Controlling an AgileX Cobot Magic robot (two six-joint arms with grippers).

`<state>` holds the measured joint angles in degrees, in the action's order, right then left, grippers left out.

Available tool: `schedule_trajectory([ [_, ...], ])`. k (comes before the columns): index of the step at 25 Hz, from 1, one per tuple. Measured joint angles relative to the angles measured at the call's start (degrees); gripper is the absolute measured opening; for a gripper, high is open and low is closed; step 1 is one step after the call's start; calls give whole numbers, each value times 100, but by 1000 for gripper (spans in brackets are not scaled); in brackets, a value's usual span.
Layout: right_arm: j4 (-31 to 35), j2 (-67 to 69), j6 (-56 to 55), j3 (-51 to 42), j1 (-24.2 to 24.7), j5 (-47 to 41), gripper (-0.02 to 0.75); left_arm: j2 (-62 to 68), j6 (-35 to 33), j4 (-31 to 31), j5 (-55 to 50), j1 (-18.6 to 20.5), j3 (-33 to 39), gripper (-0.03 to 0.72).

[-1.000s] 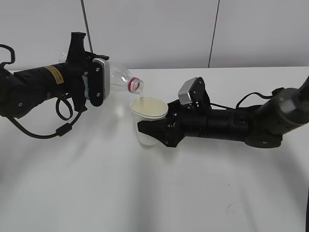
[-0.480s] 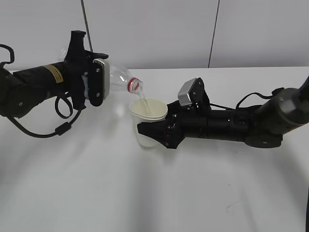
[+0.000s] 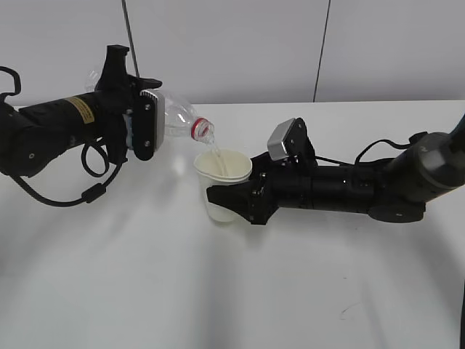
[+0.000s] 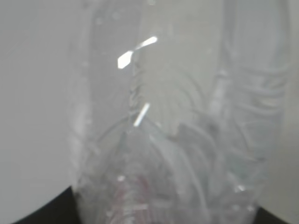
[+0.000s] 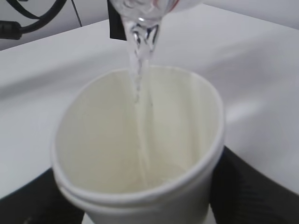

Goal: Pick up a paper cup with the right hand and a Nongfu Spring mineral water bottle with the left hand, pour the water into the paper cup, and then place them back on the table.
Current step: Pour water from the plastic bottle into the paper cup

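Observation:
My left gripper (image 3: pixel 138 120) is shut on the clear water bottle (image 3: pixel 178 118), held tilted with its red neck ring (image 3: pixel 200 129) pointing down to the right. A thin stream of water (image 3: pixel 216 154) runs from its mouth into the paper cup (image 3: pixel 221 182). My right gripper (image 3: pixel 231 198) is shut on the cup and holds it upright just above the table (image 3: pixel 218 291). In the right wrist view the cup (image 5: pixel 140 154) fills the frame and the water stream (image 5: pixel 140 88) falls inside it. The left wrist view shows only the blurred clear bottle (image 4: pixel 177 130).
The right arm (image 3: pixel 349 190) lies low across the table from the right, with a silver plate (image 3: pixel 283 139) near its wrist. The left arm (image 3: pixel 58 131) carries a looped black cable (image 3: pixel 91 193). A grey wall stands behind.
The bottle has tipped slightly further and the water stream has grown. The cup and right gripper have stayed still under the mouth.

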<state>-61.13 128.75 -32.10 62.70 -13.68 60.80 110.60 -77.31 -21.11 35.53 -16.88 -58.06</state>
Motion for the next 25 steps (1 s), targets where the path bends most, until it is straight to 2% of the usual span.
schedule_trajectory([
  [25, -56, 0, -10, 0, 0, -26, 522, 0, -59, 0, 116, 0, 0, 314],
])
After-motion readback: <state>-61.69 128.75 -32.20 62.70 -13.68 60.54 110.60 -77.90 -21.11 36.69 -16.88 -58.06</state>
